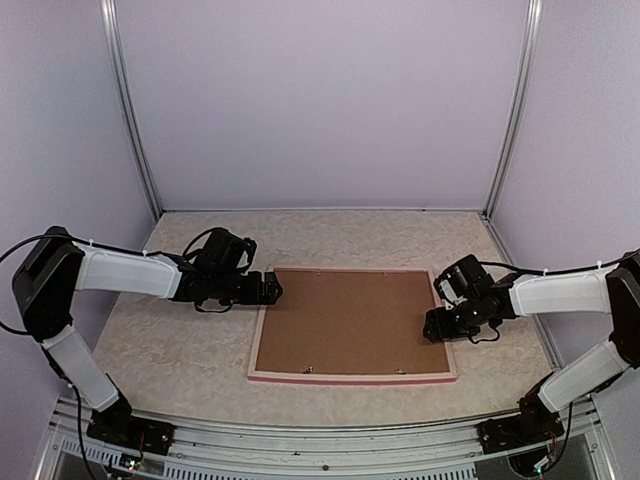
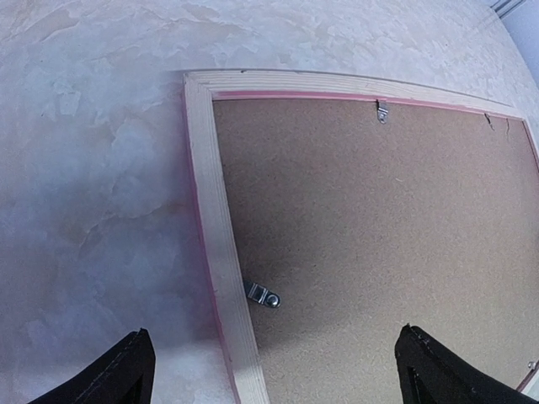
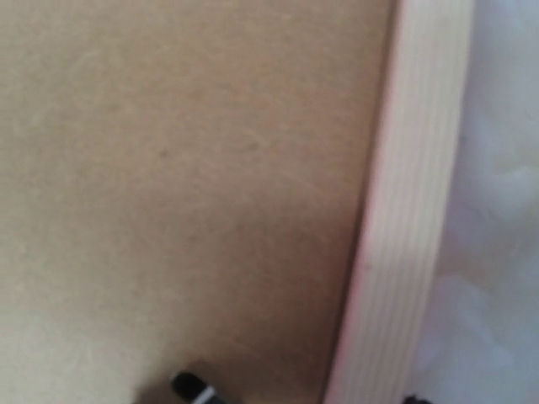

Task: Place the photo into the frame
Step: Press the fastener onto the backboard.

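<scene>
pale grained wood frame [image 2: 217,227], matt brown fibreboard backing [image 2: 379,244], shiny metal clips [image 2: 262,295], marbled matt tabletop [image 2: 93,185]

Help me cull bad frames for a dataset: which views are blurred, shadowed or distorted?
Top external: sharp, evenly lit, soft shadows beside the frame. Left wrist: sharp, but the wide lens bows the frame's rails, and a shadow crosses the table and backing board low in the picture. Right wrist: out of focus, pressed close to the board, its lower part dimmed by shadow.

Brown backing board [image 1: 350,320], metal clips [image 2: 263,295], marbled table [image 1: 180,345]
</scene>
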Robot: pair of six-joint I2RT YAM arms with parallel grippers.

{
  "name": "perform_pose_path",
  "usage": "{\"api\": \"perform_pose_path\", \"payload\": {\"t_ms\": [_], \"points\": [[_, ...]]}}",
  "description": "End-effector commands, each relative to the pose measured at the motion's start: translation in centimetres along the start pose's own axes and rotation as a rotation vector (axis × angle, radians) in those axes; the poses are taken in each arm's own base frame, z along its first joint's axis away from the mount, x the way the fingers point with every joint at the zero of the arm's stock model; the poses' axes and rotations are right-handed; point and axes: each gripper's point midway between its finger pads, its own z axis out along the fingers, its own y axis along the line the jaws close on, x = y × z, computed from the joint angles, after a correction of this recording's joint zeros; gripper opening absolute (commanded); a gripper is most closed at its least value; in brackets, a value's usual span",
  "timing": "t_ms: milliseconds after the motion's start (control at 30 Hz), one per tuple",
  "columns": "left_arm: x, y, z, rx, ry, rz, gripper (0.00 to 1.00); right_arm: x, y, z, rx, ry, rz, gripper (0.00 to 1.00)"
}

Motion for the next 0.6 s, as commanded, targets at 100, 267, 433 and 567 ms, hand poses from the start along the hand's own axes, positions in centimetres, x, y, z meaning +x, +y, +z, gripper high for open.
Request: {"api": "perform_pose_path", "payload": {"t_ms": [100, 267, 433, 567], "points": [[1.3, 0.4, 0.7, -0.017, 0.034, 0.007, 0.99, -0.5, -0.9, 0.7, 0.080, -0.016, 0.015, 0.51], [2.0, 0.3, 1.1, -0.029, 0.045, 0.022, 0.99, -0.9, -1.0, 0.6, 0.088, -0.032, 0.055, 0.37], [3.3, 0.6, 1.6, -0.100, 0.056, 0.061, 0.99, -1.1, -0.6, 0.9, 0.068, -0.040, 0.077, 0.35], [4.3, 0.9, 1.9, -0.142, 0.071, 0.080, 0.99, -1.2, -0.3, 1.2, 0.056, -0.042, 0.083, 0.41]]}}
